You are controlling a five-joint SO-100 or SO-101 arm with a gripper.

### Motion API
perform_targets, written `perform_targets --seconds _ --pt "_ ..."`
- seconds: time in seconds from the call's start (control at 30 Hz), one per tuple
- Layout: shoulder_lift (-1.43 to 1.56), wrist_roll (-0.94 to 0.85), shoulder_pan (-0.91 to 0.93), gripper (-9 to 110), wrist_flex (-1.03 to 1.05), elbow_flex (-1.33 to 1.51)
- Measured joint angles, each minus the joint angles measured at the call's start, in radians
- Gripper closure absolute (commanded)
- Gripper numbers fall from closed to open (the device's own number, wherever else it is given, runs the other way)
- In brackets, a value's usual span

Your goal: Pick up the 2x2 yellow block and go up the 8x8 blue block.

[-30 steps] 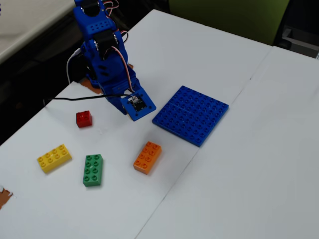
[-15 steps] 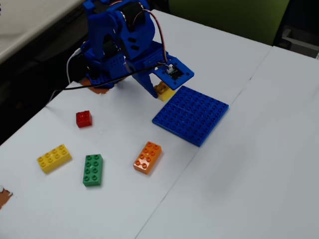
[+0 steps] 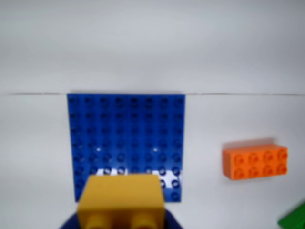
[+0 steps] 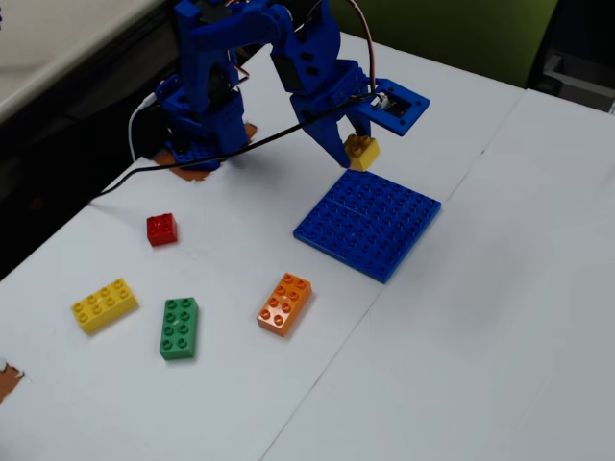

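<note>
A white tabletop (image 4: 500, 317) fills most of the fixed view, with a thin seam running across it and a dark gap and a green panel beyond its far edge. The blue arm (image 4: 250, 77) reaches out from the upper left, and its gripper (image 4: 359, 146) is closed on the 2x2 yellow block (image 4: 362, 151), holding it in the air just above the far corner of the 8x8 blue block (image 4: 368, 221), which lies flat on the tabletop. The gripper's fingers are mostly hidden behind the brick and the arm's own body, so how they sit on its sides is hard to make out. In the wrist view the yellow block (image 3: 120, 198) is blurred and cut off at the bottom edge, covering part of the blue plate's (image 3: 126, 138) near edge; its studs seem to face the camera, though the blur makes this uncertain. Being square, it has no long axis, and in the fixed view it hangs slightly tilted. An orange brick (image 4: 284, 303) lies near the plate's near-left side, well apart from the red brick (image 4: 161, 229), the green brick (image 4: 179, 327) and the longer yellow brick (image 4: 104, 305). In the wrist view only a green corner (image 3: 294, 219) shows at the lower right.
</note>
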Motion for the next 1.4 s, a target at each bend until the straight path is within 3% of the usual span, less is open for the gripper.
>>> perform_targets --seconds 0.6,1.4 --pt "-0.172 0.041 -0.035 101 0.048 -0.061" --pt "-0.176 0.052 0.032 101 0.060 -0.100"
